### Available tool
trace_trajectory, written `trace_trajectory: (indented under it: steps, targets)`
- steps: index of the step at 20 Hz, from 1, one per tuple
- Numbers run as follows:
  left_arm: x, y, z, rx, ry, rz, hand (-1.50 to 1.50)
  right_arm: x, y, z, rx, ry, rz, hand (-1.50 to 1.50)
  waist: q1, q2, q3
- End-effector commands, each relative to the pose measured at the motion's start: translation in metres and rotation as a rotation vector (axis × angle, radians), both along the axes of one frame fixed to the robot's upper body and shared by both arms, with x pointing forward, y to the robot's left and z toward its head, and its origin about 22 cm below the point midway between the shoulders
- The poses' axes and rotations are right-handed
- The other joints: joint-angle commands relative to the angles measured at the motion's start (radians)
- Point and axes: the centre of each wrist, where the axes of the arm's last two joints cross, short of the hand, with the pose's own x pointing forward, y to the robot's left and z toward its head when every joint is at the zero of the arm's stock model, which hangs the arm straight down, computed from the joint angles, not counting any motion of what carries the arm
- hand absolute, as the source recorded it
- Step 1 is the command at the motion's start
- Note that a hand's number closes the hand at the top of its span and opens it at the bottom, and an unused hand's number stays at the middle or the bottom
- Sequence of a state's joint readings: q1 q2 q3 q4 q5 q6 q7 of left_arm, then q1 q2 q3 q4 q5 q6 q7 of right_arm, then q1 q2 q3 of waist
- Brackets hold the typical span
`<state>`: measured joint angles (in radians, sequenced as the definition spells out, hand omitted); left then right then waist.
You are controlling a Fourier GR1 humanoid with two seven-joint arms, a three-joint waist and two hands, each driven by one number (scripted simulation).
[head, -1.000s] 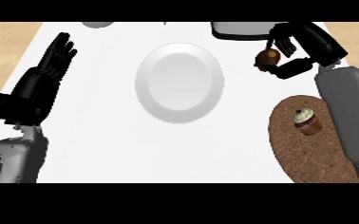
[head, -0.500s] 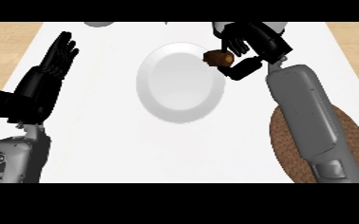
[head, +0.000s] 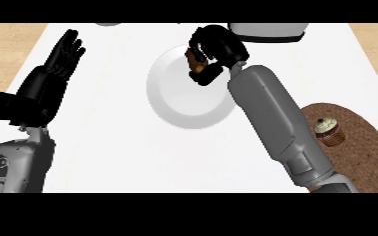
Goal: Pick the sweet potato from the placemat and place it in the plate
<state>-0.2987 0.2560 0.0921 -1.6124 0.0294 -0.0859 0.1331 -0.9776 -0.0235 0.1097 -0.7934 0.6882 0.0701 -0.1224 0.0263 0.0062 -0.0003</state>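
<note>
So the right hand [head: 214,50] has swung in from the placemat [head: 354,135] side and now sits over the plate [head: 181,100] — fingers curled round the sweet potato [head: 195,62]. Letting go comes next, I reckon. Left hand [head: 55,70] rests open at the left.

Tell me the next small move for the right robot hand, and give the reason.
Probably lower a little and open the fingers. The right robot hand is curled round the sweet potato and is over the upper right part of the plate, so the sweet potato looks ready to be let go there. The left robot hand rests open at the left.
</note>
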Motion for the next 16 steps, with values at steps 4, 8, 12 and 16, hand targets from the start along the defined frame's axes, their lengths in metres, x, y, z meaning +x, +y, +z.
trace_trajectory:
  steps: [4, 8, 12, 16]
  targets:
    - [-0.005, 0.011, 0.004, -0.001, -0.011, -0.015, 0.0, 0.005, 0.019, -0.039, -0.129, 0.01, -0.019, 1.5, 0.027, 0.006, 0.0]
    - [0.01, 0.011, 0.007, -0.003, -0.017, -0.058, 0.0, 0.007, 0.015, -0.047, -0.002, 0.128, -0.146, -1.5, 0.061, 0.015, 0.0]
    - [0.02, -0.009, 0.014, 0.014, -0.013, -0.063, 0.0, 0.007, 0.013, -0.058, 0.029, 0.194, -0.074, -1.5, 0.057, 0.017, 0.001]
    - [0.009, -0.018, -0.003, -0.005, -0.009, -0.079, 0.0, 0.003, 0.009, -0.068, 0.16, 0.197, -0.051, -1.5, 0.074, 0.018, 0.001]
